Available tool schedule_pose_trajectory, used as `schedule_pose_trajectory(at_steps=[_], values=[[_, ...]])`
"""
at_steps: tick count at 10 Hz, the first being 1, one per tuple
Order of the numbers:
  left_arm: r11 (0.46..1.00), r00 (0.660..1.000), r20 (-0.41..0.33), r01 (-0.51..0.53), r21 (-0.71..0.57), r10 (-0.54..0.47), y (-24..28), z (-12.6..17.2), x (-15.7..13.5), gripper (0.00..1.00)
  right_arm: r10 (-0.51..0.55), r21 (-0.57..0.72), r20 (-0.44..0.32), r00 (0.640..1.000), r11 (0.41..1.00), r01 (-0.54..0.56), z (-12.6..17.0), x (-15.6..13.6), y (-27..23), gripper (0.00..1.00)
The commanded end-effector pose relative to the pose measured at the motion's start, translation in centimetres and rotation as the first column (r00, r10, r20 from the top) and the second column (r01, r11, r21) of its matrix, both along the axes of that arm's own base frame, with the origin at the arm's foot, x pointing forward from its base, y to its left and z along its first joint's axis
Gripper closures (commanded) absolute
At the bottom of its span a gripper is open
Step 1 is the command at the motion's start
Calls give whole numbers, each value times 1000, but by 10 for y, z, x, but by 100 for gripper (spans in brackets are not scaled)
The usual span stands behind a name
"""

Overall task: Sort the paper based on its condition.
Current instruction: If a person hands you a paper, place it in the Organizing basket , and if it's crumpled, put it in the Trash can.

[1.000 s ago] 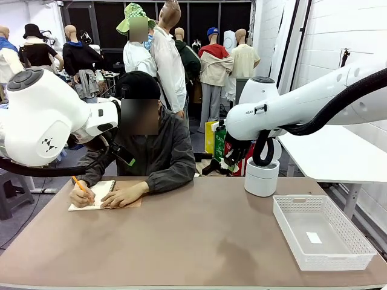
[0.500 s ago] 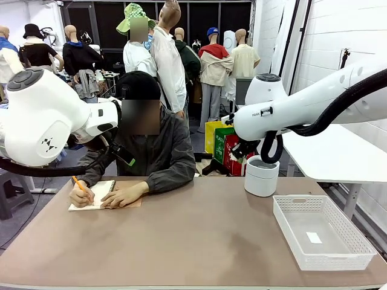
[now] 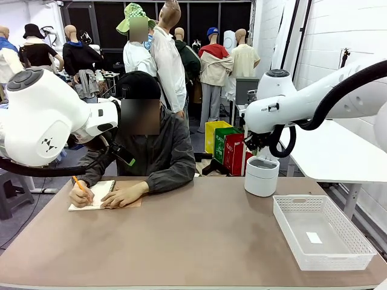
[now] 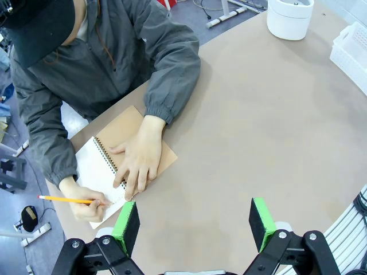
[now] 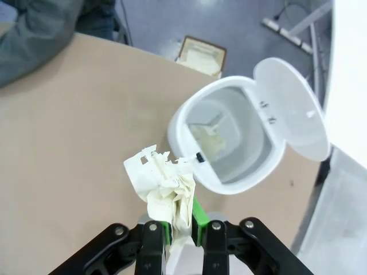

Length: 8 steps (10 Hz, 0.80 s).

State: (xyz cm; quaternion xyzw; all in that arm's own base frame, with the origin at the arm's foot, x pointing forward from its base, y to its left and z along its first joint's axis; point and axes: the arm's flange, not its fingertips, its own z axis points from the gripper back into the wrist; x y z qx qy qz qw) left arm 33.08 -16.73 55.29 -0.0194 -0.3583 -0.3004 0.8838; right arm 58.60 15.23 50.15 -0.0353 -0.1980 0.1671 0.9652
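Currently, a crumpled paper (image 5: pixel 163 186) is pinched by the right gripper (image 5: pixel 179 226) above the open white bin (image 5: pixel 175 137) at the far right of the table (image 4: pixel 258 114), while the left gripper (image 4: pixel 195 220) is held spread at the left.

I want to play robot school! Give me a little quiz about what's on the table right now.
1. True or false: the fingers of the right gripper pinch a crumpled paper.
2. Pick one. The lid of the white bin is: A) flipped open, B) shut tight, C) lying on the floor.
3. Fill the gap: the person writes in the notebook with an orange ____.

Key: 1 true; 2 A; 3 pencil.
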Motion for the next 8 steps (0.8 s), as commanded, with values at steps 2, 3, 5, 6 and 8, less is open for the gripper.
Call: schedule_pose_trajectory(at_steps=[2,3,5,6,8], values=[[1000,1000,1,-4,1,4,1,-1,0,0,-49,-60,-19,999,997,48,-9,30,-5,100],[1000,1000,1,-4,1,4,1,-1,0,0,-37,-88,-22,999,996,35,-15,40,-11,100],[1000,1000,1,-4,1,4,1,-1,0,0,-45,-105,-27,999,994,42,-25,55,-22,100],[1000,1000,1,-4,1,4,1,-1,0,0,-50,-107,-28,998,993,47,-31,60,-26,100],[1000,1000,1,-4,1,4,1,-1,0,0,-56,-116,-45,997,992,50,-41,67,-34,100]])
